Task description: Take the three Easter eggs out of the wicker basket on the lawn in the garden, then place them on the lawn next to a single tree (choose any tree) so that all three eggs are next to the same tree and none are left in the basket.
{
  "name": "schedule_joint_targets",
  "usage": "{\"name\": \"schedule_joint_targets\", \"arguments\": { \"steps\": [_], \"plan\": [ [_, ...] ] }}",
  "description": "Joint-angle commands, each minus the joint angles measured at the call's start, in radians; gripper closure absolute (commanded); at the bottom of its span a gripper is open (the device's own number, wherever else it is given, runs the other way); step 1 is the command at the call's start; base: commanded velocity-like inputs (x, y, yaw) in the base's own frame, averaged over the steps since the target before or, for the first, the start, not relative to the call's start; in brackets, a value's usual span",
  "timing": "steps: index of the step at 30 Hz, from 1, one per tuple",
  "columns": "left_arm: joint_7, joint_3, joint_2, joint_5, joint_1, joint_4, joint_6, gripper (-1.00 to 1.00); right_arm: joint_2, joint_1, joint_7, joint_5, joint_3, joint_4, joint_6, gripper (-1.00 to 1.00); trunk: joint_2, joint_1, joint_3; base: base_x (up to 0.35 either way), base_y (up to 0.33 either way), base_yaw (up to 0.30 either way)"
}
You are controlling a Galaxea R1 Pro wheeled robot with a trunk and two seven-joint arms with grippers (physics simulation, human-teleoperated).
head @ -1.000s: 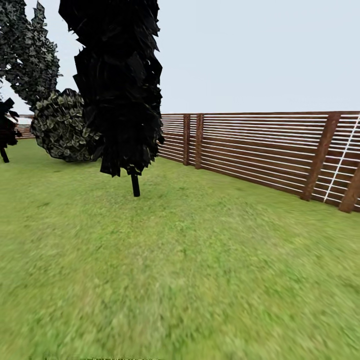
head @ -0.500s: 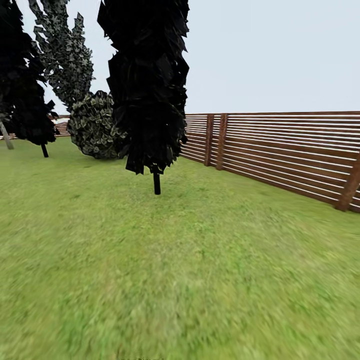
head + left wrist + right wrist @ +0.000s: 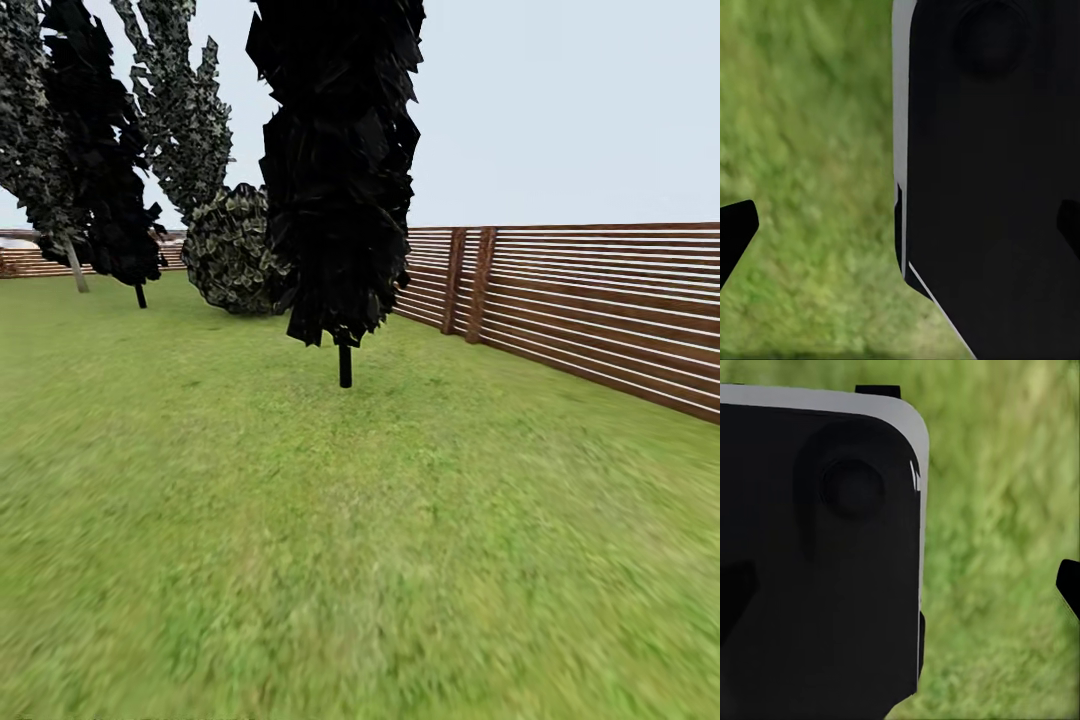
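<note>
The lawn [image 3: 330,540] spreads wide and green in front of me in the head view. The Easter eggs and the wicker basket are out of view. Far off at the left stands a tree with a thin pale trunk [image 3: 75,265] and dark speckled leaves. My left gripper [image 3: 900,229] is open over grass, its black fingertips [image 3: 736,231] far apart with nothing between them. My right gripper [image 3: 900,589] is open too, one fingertip [image 3: 1069,583] against the grass, holding nothing. A black robot panel lies behind each gripper.
An all-black tree [image 3: 340,170] on a thin black trunk [image 3: 345,365] stands mid-lawn ahead. Behind it are a round speckled bush [image 3: 235,250], a narrow dark-green tree [image 3: 185,110] and a second black tree [image 3: 110,160]. A brown slat fence [image 3: 580,300] runs along the right.
The whole head picture has slid to the right, so the camera has turned left. More trees have come into view at the left and less of the fence shows.
</note>
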Motion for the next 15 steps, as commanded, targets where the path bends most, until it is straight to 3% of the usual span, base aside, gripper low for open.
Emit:
{"name": "schedule_joint_targets", "arguments": {
  "steps": [1,15],
  "plan": [
    [0.0,0.0,0.0,0.0,0.0,-0.001,0.0,-1.0,0.0,-0.001,-0.001,0.0,0.001,0.002,-0.001,-1.0,0.0,0.0,-0.001,0.0,0.0,0.108],
    [0.0,0.0,0.0,0.0,0.001,-0.002,0.0,-1.0,0.005,-0.001,-0.008,0.001,0.001,0.002,0.004,-1.0,0.0,0.0,-0.001,0.0,0.0,0.273]
  ]
}}
